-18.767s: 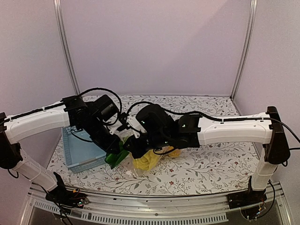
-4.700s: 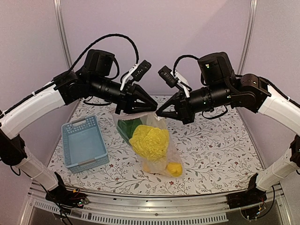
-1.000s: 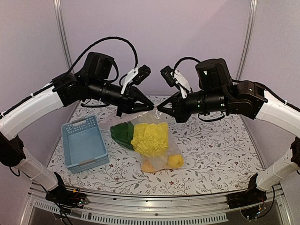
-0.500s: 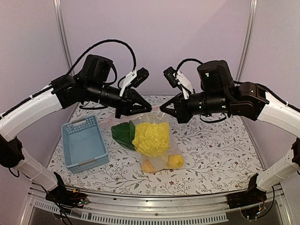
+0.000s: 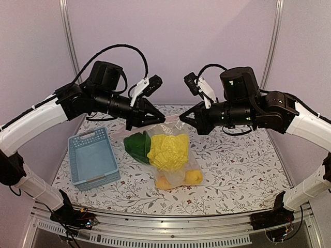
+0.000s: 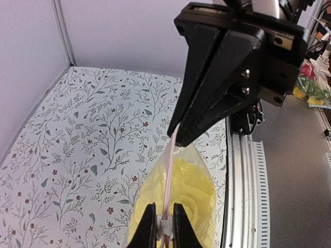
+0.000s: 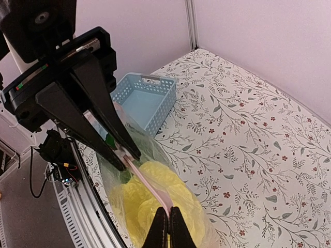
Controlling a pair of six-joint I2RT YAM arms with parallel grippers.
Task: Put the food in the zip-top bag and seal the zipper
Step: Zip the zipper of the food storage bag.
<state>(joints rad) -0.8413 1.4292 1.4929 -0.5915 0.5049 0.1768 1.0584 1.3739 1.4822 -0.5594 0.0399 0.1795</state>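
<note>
The clear zip-top bag hangs between my two grippers, its bottom resting on the table. Inside it are the pale-yellow napa cabbage, the dark-green bok choy, the orange fruit and the round yellow fruit. My left gripper is shut on the pink zipper at a small white slider. My right gripper is shut on the other end of the zipper. The strip runs taut between them.
The light-blue slotted basket stands at the left of the flowered table, beside the bag; it also shows in the right wrist view. The purple walls and metal posts close in the back and sides.
Over the last second my two grippers have drawn a little apart along the bag's mouth, left going left and right going right. The bag has swung slightly right.
</note>
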